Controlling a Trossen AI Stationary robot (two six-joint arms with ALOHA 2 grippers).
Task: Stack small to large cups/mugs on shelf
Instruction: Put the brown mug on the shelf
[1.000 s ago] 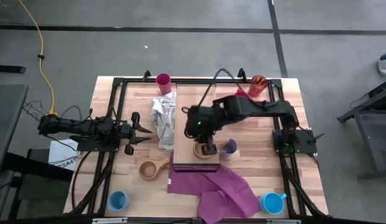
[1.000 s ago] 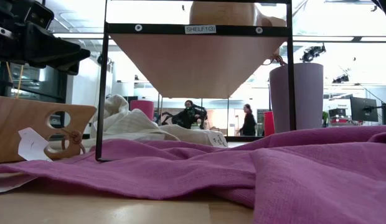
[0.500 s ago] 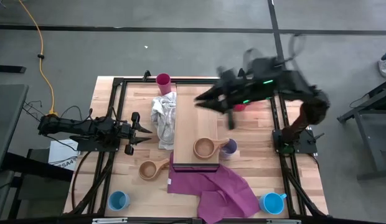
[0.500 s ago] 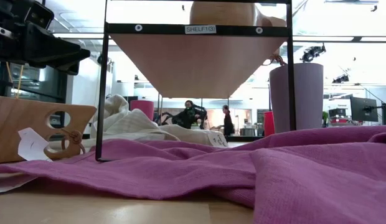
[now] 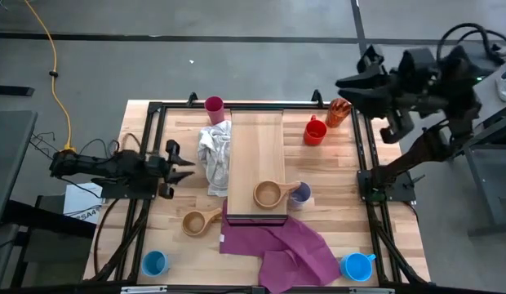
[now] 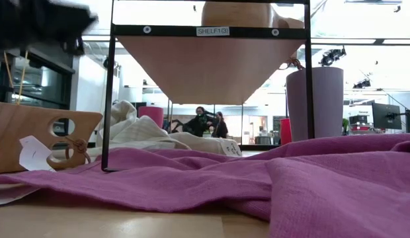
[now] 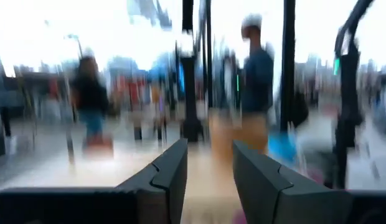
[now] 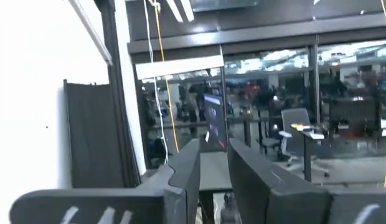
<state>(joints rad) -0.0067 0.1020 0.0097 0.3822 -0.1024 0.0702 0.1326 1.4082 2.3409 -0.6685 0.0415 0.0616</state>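
Observation:
The light-wood shelf [image 5: 255, 151] lies along the table's middle, and its dark frame [image 6: 208, 30] shows in the low view. A tan wooden cup [image 5: 269, 193] stands on the shelf's near end, with a lavender tumbler [image 5: 301, 193] beside it on the right. The other wooden cup [image 5: 200, 221], the red mug [image 5: 315, 131], the orange-red tumbler [image 5: 339, 112], the magenta tumbler [image 5: 214, 105] and two blue mugs [image 5: 156, 263] [image 5: 357, 266] stand on the table. My right gripper [image 5: 351, 82] is raised high over the far right corner, open and empty. My left gripper [image 5: 181, 167] is open and empty at the left.
A purple cloth [image 5: 286, 249] lies spread at the shelf's near end and fills the low view's foreground [image 6: 258, 178]. A white cloth [image 5: 214, 155] is heaped against the shelf's left side. People move in the room beyond the table.
My right gripper has left the wooden cup standing on the shelf's near end. It has risen and swung toward the table's far right corner, ending high above it. My left arm has shifted a little and shows blurred.

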